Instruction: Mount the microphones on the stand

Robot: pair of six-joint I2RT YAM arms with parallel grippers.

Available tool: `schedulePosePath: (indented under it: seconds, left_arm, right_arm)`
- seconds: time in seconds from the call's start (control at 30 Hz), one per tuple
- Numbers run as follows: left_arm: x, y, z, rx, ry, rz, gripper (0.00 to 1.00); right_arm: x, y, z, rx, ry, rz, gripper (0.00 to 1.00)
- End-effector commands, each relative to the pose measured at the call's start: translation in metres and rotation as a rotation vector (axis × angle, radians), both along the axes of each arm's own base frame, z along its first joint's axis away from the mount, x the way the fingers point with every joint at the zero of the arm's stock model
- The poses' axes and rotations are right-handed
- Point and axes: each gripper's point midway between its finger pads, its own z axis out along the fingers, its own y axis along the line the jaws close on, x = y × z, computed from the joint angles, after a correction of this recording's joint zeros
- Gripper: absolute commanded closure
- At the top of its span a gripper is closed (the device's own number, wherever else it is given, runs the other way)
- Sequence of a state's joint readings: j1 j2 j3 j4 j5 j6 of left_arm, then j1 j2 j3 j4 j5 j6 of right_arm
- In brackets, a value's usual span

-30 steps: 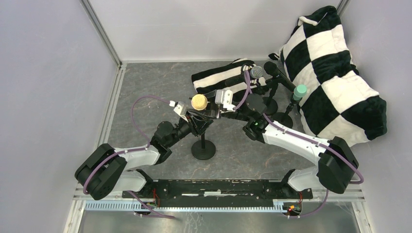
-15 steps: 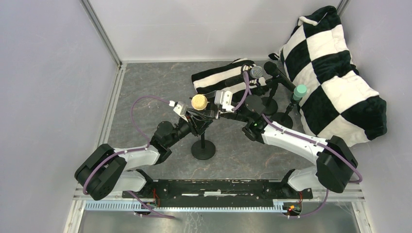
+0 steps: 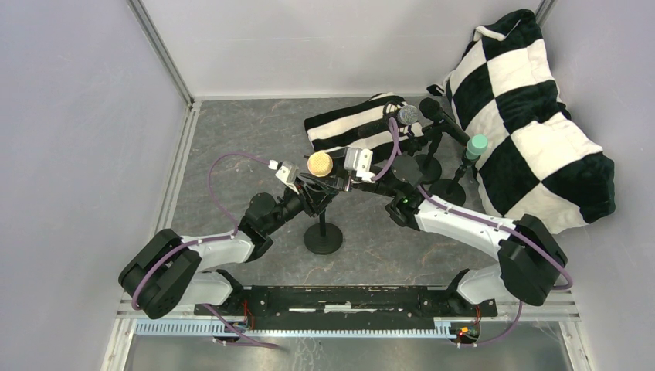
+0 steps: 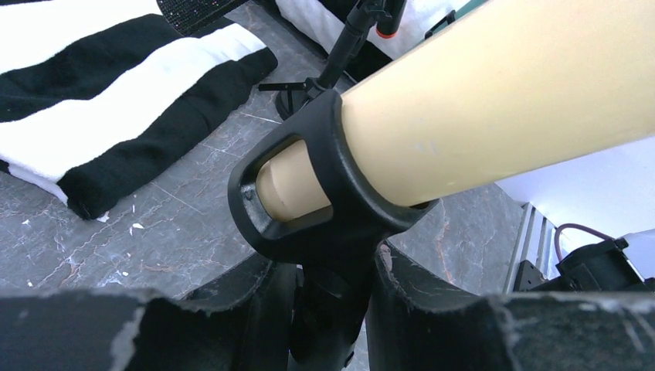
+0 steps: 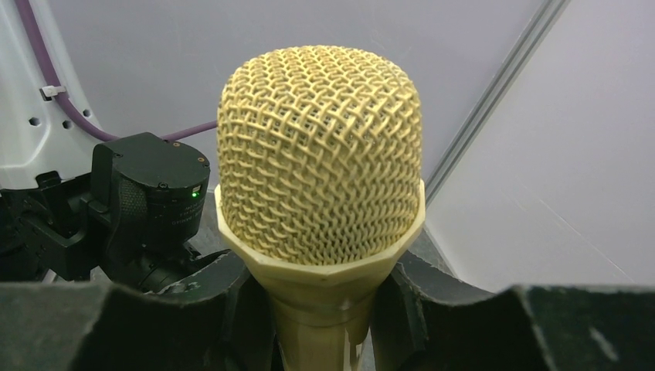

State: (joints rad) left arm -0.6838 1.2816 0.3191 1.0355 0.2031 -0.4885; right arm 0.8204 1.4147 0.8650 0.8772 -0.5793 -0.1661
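While the green mic [image 3: 478, 144], mesh mic [image 3: 410, 115] and black mic [image 3: 436, 112] sit on stands [image 3: 452, 189] at 2 o'clock, the cream mic [image 3: 319, 163] is part-seated, tail inside the clip [image 4: 344, 193], centre counter [image 3: 255, 139]. Right end effector [image 5: 320, 309] pinches its neck; left end effector [image 4: 332, 297] pinches the clip stem. Remaining: seat, release

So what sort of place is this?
Probably a robot test booth, not a studio: plain grey walls box in a small table, and two arms bolted at its near edge hold a yellow microphone and its stand.
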Motion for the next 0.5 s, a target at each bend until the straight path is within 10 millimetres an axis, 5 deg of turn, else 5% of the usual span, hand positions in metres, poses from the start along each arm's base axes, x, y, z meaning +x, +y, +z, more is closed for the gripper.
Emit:
schedulePosePath:
  seconds: [0.0,0.47]
  left_arm:
    - [-0.008,-0.002,0.025,-0.027,-0.109,-0.038,0.98]
    - [-0.009,-0.003,0.026,-0.022,-0.113,-0.046,0.98]
  right_arm:
    - [0.015,-0.013,-0.152,-0.349,0.334,-0.055,1.00]
    - [0.016,-0.017,-0.189,-0.436,0.386,-0.018,1.00]
